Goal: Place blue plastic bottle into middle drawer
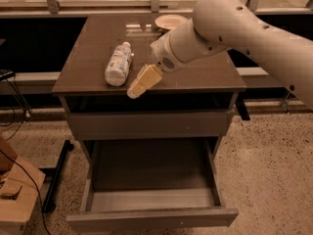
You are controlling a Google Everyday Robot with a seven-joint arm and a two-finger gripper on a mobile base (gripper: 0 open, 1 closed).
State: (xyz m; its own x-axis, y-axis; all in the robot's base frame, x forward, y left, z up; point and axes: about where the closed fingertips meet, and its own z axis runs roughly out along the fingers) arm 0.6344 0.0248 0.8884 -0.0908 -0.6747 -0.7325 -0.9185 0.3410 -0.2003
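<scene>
Robot lab: end effector (139, 83) above cabinet (200, 80)

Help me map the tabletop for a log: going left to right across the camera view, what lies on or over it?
blue plastic bottle → gripper near the front edge → cream bowl

A dark brown cabinet top (83, 72) carries a blue plastic bottle (119, 64) lying on its side at left and a shallow cream bowl (169, 21) near the back. The gripper (134, 90) hangs over the front edge just right of the bottle, apparently not touching it.
</scene>
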